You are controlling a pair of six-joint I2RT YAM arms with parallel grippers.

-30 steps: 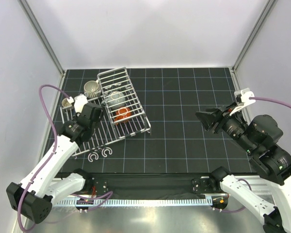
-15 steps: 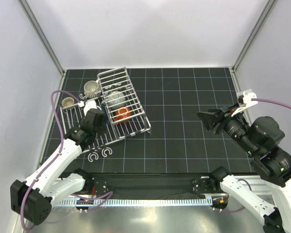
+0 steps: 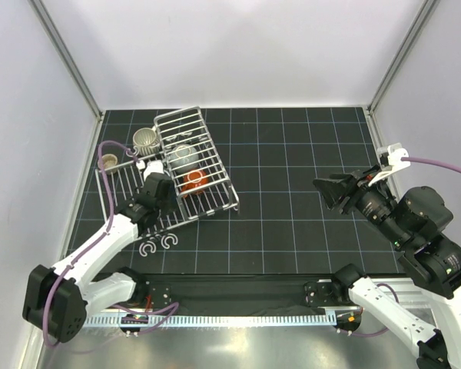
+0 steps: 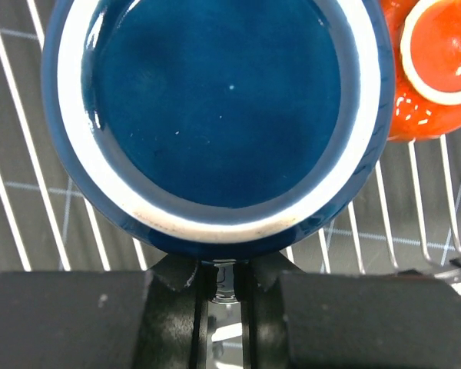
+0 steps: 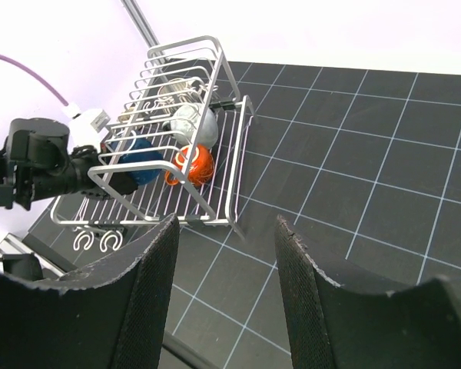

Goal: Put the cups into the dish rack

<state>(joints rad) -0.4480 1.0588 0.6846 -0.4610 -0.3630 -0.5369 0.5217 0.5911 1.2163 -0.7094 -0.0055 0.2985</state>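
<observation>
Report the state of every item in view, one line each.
dark blue cup: gripped over the tray slats.
left pincer: shut on the dark blue cup.
right pincer: open, empty.
orange cup: in the basket, upside down.
grey cup: in the basket.
striped cup: upright, outside the basket.
tan cup: upright, outside the basket.
dish rack: standing on the table.
white hooks: attached to the dish rack's edge.

Robotics lab cell indicated: black gridded desk [image 3: 292, 154] enclosed by plain white panels [image 3: 238, 46], aluminium posts [image 3: 65, 55]; left arm [image 3: 100, 250], right arm [image 3: 415, 215] bolted at near edge
</observation>
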